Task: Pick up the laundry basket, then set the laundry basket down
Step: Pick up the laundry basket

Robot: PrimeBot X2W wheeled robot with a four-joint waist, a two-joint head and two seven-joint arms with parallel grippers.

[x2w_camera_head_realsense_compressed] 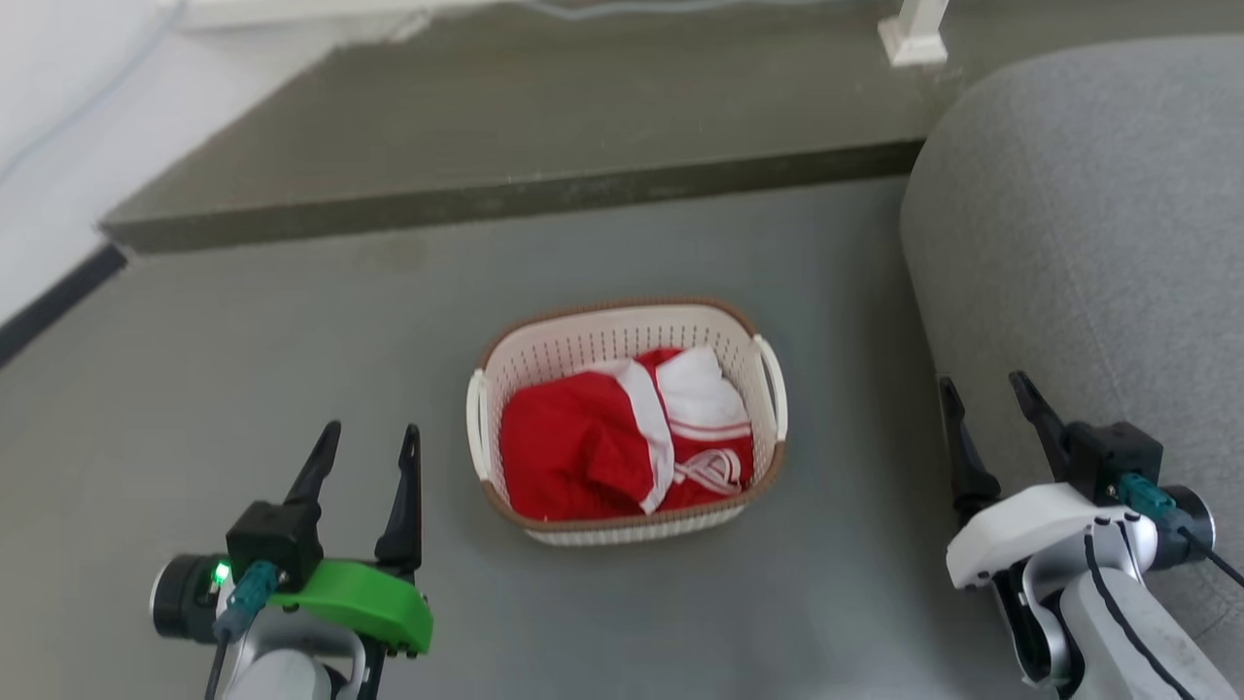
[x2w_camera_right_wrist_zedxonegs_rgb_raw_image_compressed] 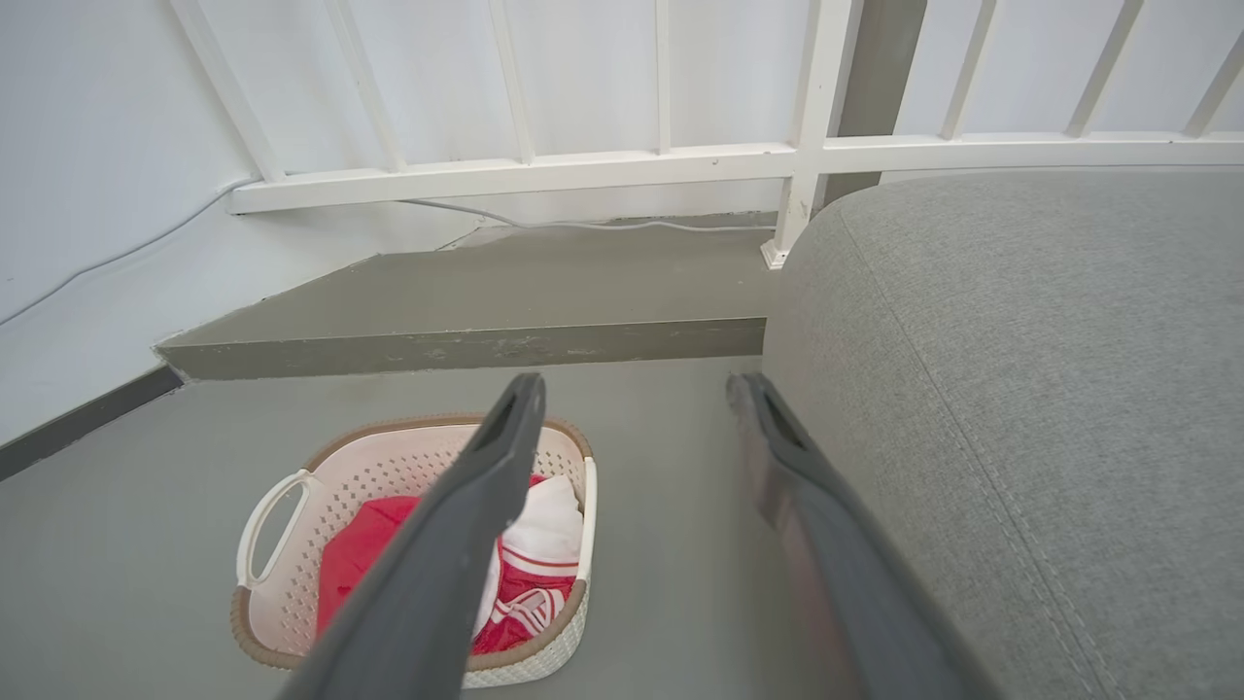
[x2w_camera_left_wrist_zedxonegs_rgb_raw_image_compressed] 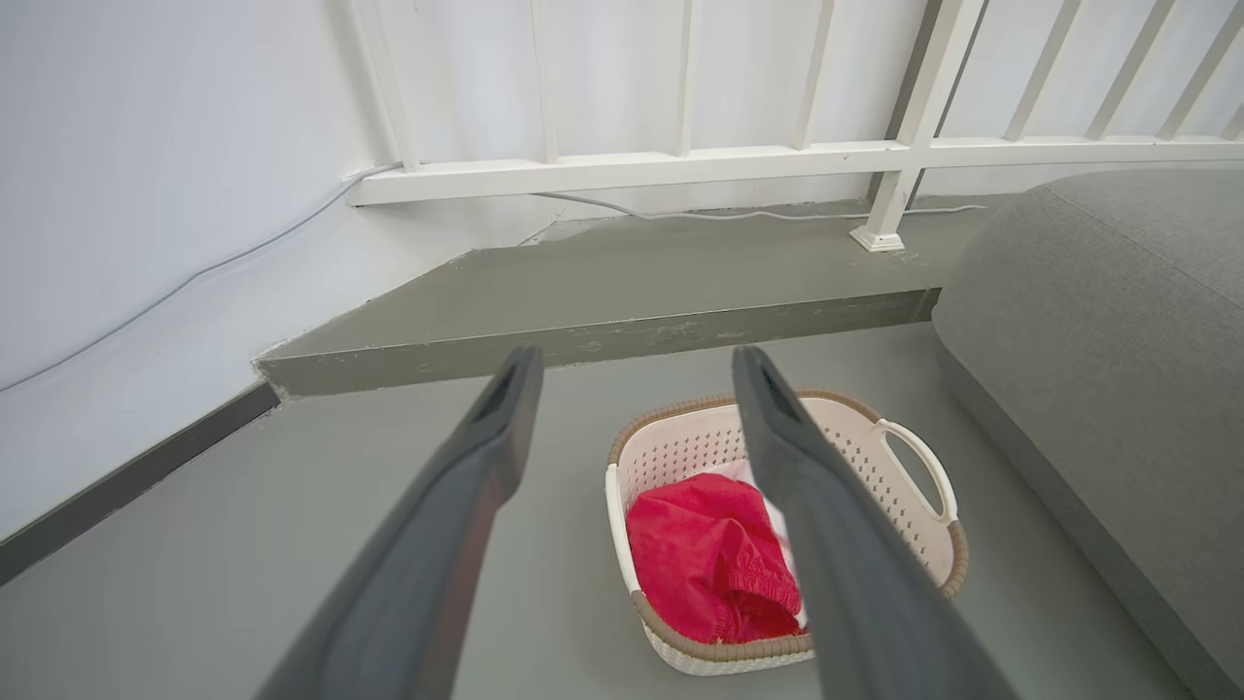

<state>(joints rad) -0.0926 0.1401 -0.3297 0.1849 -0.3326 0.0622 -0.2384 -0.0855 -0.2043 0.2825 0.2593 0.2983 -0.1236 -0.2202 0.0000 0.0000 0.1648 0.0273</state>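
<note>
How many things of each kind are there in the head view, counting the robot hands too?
Laundry basket: 1
Heap of red and white clothes in it: 1
Grey upholstered seat: 1
Robot hands: 2, the left hand and the right hand
Total: 5

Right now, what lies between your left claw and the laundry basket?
Bare grey floor, by the head view: the left claw sits apart from the laundry basket.

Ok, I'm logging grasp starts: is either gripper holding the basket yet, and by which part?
Nothing is held. The left gripper and right gripper are both open, apart from the laundry basket on the floor.
</note>
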